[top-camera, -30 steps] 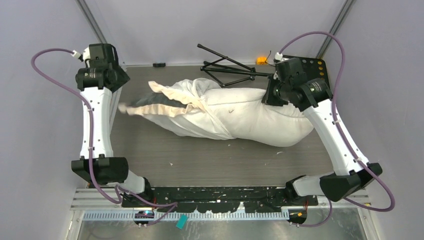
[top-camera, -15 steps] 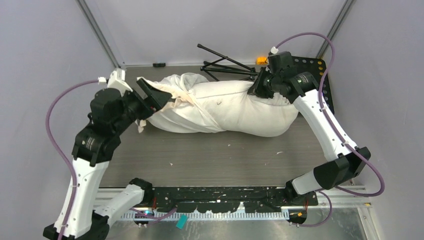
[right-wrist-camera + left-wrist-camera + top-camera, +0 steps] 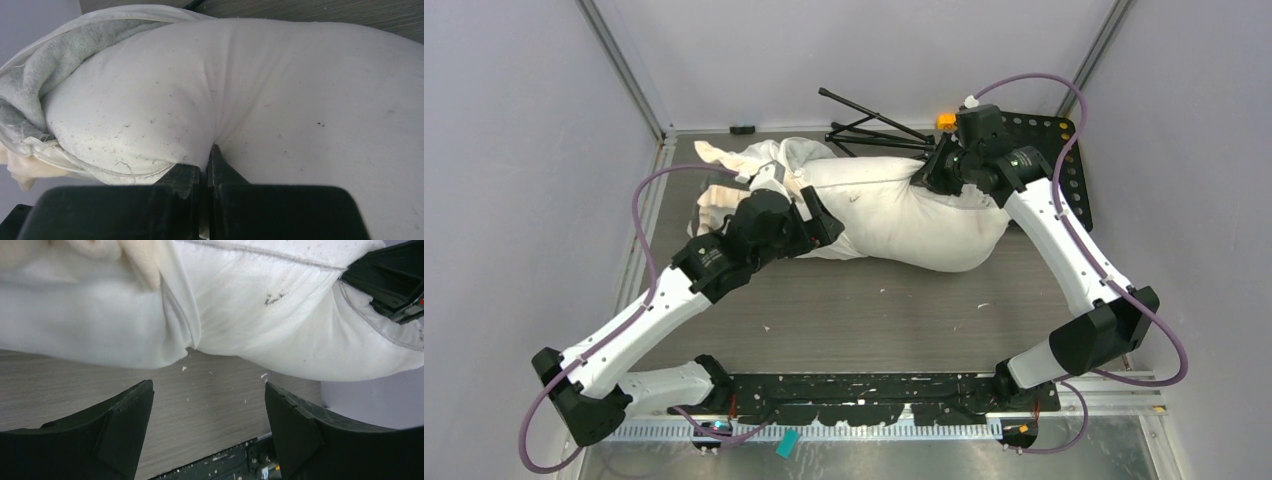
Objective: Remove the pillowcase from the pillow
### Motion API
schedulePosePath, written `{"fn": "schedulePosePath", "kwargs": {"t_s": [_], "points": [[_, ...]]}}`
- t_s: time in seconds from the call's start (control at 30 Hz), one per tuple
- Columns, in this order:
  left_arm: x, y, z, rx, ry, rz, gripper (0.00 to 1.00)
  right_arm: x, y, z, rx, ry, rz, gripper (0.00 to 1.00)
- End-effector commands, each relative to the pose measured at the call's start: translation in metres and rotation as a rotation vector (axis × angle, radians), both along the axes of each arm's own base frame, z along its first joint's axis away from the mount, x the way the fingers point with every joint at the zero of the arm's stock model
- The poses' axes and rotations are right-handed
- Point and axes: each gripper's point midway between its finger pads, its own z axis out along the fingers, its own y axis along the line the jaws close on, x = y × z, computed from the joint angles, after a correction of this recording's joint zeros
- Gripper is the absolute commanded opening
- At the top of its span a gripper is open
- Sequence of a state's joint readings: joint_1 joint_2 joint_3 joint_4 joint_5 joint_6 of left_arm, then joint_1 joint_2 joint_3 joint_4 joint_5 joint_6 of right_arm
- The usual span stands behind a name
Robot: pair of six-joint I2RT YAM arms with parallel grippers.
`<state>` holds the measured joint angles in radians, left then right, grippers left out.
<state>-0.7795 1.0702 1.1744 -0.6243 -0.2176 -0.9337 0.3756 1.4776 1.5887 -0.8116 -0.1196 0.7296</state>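
Off-white pillow point(image 3: 914, 215) on a grey desk point(image 3: 874, 310), frilled cream pillowcase point(image 3: 744, 175) bunched over its left end. Left end effector point(image 3: 207, 405) open, empty, just beside the pillow's near side. Right end effector point(image 3: 207, 160) closed, pinching the pillow's far right end.

Right wrist view. The two dark fingers of the right gripper point(image 3: 204, 161) rise from the bottom edge, pressed together, with a pinch of fabric of the pillow point(image 3: 280, 100) caught at their tips; creases run from the pinch up across the cushion. The pillow, off-white and scattered with fine dark specks, fills most of the field. At left the pillowcase point(image 3: 35, 85) wraps that end of the pillow, grey plush face showing, its pale edge arching over the top. A cream frill point(image 3: 22, 172) hangs at lower left. A strip of wood-grain table point(image 3: 325, 10) crosses the top edge; a grey wall point(image 3: 35, 25) occupies the upper left corner.
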Motion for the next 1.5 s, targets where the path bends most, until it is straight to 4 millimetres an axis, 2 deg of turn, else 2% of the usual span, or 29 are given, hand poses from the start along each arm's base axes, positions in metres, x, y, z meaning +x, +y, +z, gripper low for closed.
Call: {"fn": "schedulePosePath", "kwargs": {"t_s": [0.0, 0.17, 0.33, 0.43, 0.6, 0.77, 0.93, 1.03, 1.1, 1.17, 1.23, 1.33, 1.4, 1.47], "points": [[0.029, 0.000, 0.020, 0.004, -0.149, 0.103, 0.81, 0.007, 0.011, 0.057, 0.138, -0.167, -0.006, 0.00], [0.048, 0.006, 0.002, 0.089, -0.183, 0.171, 0.77, 0.002, 0.012, 0.056, 0.142, -0.163, 0.011, 0.00], [0.056, 0.011, -0.019, 0.186, -0.151, 0.210, 0.71, 0.000, 0.010, 0.057, 0.137, -0.170, 0.011, 0.00], [0.060, 0.038, -0.023, 0.293, -0.154, 0.314, 0.64, 0.000, 0.002, 0.059, 0.108, -0.190, -0.016, 0.00], [0.059, 0.100, -0.028, 0.468, -0.154, 0.461, 0.49, -0.002, -0.027, 0.067, 0.025, -0.243, -0.101, 0.00], [0.061, 0.159, -0.040, 0.508, -0.104, 0.553, 0.42, -0.003, -0.054, 0.072, -0.027, -0.269, -0.166, 0.00], [0.058, 0.214, -0.028, 0.568, -0.103, 0.661, 0.29, -0.004, -0.076, 0.072, -0.079, -0.268, -0.202, 0.00], [0.056, 0.230, -0.015, 0.571, -0.117, 0.686, 0.18, -0.004, -0.084, 0.069, -0.115, -0.265, -0.207, 0.00], [0.056, 0.230, -0.004, 0.568, -0.135, 0.671, 0.12, -0.006, -0.081, 0.066, -0.133, -0.258, -0.161, 0.00], [0.059, 0.219, 0.011, 0.519, -0.178, 0.613, 0.06, -0.010, -0.067, 0.064, -0.127, -0.250, -0.044, 0.04], [0.063, 0.193, 0.028, 0.427, -0.245, 0.490, 0.02, -0.017, -0.051, 0.063, -0.116, -0.242, 0.090, 0.17], [0.064, 0.152, 0.055, 0.288, -0.318, 0.302, 0.00, -0.026, -0.036, 0.065, -0.106, -0.237, 0.231, 0.44], [0.061, 0.127, 0.062, 0.218, -0.318, 0.185, 0.00, -0.030, -0.031, 0.069, -0.117, -0.250, 0.286, 0.56], [0.059, 0.112, 0.065, 0.172, -0.302, 0.112, 0.00, -0.034, -0.027, 0.075, -0.143, -0.276, 0.322, 0.68]]}}
